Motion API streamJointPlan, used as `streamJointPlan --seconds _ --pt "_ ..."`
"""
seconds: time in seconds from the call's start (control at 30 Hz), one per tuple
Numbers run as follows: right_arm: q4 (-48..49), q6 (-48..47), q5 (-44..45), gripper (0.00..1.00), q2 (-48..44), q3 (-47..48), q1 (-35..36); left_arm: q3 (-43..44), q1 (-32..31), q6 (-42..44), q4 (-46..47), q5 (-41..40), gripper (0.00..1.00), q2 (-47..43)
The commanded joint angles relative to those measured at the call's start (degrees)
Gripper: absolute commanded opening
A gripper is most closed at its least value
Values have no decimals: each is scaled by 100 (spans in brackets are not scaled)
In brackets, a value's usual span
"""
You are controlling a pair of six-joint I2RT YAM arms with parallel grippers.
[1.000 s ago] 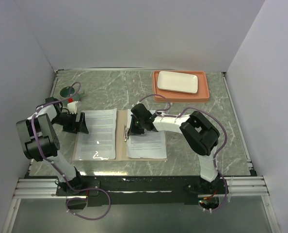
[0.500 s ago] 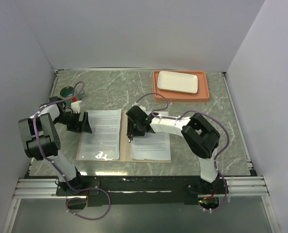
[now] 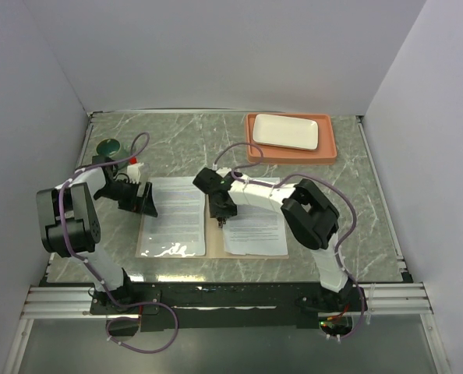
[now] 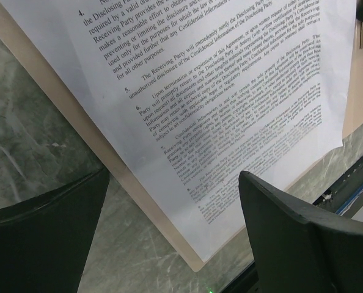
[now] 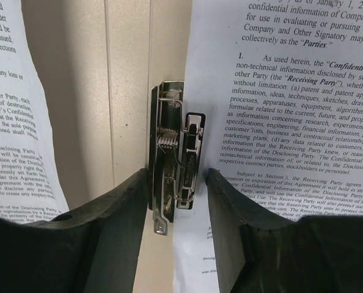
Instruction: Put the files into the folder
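Note:
The tan folder (image 3: 213, 243) lies open on the marble table, a file on each half. The left file (image 3: 173, 214) sits in a glossy sleeve; the right file (image 3: 255, 226) is plain printed paper. A metal clip (image 5: 175, 165) is fixed along the folder's spine (image 5: 126, 91). My right gripper (image 3: 220, 209) hangs over the spine, its jaws open and straddling the clip (image 5: 176, 180), the right finger clear of it. My left gripper (image 3: 142, 199) is wide open at the folder's left edge, over a corner of the sleeved file (image 4: 230, 91), holding nothing (image 4: 175, 226).
A salmon tray (image 3: 329, 152) holding a white plate (image 3: 286, 131) stands at the back right. A dark green bowl (image 3: 107, 146) and a small red-and-white object (image 3: 134, 162) sit at the back left by the left arm. White walls enclose the table.
The folder with both files has slid to the right. My right gripper's jaws have come apart around the clip. My left gripper followed to the right, still open.

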Motion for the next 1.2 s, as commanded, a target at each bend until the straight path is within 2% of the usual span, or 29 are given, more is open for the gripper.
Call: streamJointPlan --seconds 0.0,0.23,0.57,0.73,1.0,1.17 --pt "-839 -9 478 48 272 323 50 -213 -34 346 -190 44 96 -194" --pt "-1120 -35 531 44 492 736 59 -345 -34 425 -137 0 96 -239" --pt "-1129 -44 479 34 668 711 68 -416 -43 434 -146 -53 96 -379" --pt "-541 113 312 21 396 -185 24 -223 97 382 -234 -150 96 -493" --pt "487 272 -293 5 -70 -1415 -178 -64 475 276 -120 -334 96 -309" --pt "1146 325 -725 2 -220 -1969 -354 -73 484 276 -137 -89 96 -151"
